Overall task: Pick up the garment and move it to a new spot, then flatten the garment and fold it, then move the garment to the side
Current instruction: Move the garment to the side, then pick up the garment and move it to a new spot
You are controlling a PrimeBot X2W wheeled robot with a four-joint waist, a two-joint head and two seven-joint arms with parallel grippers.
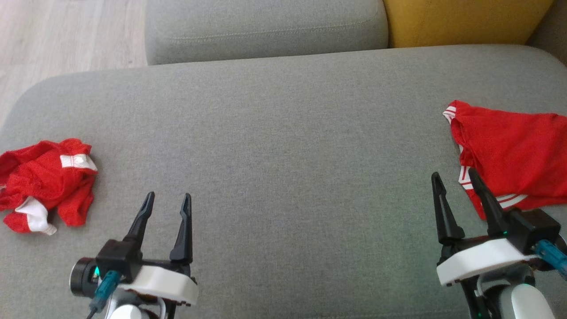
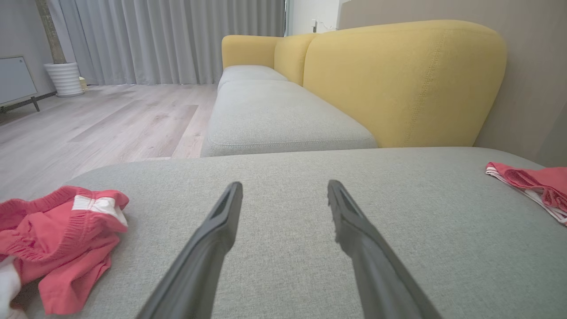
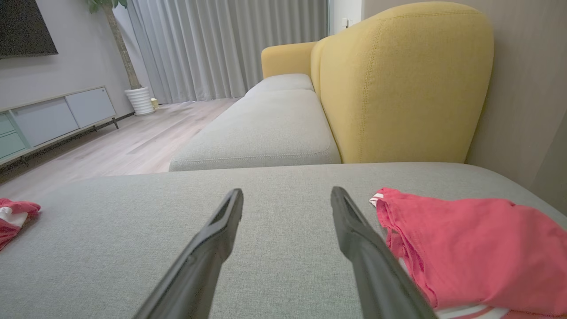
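1. A broad grey seat cushion (image 1: 283, 155) with a fine woven texture and rounded corners spans the head view from edge to edge.
2. The crumpled red garment (image 1: 44, 181) lies at the left edge of that view, bunched into soft folds. It has a ribbed band and white patches, and it rests on the cushion near its left corner.
3. The flat red garment (image 1: 514, 155) lies at the right edge, spread smoother. It is a thin mesh-like fabric with white stripes along its near hem.
4. The left gripper (image 1: 169, 195) sits at the lower left. Its two dark, tapered, matte fingers are spread wide with bare cushion between them, and it has hold of nothing. It is near the crumpled garment but apart from it.
5. The right gripper (image 1: 454, 173) sits at the lower right, its fingers equally wide apart and empty. Its outer finger lies just beside the striped hem of the flat garment; whether it touches the cloth I cannot tell.
6. A second grey cushion (image 1: 266, 26) with a stitched seam sits at the top centre, and a smooth, rounded yellow backrest (image 1: 460, 22) at the top right.
7. A pale wooden floor (image 1: 53, 40) fills the upper left.
8. In the left wrist view, pleated grey curtains (image 2: 168, 40) hang at the top, with a ribbed white pot (image 2: 65, 79) at the upper left.
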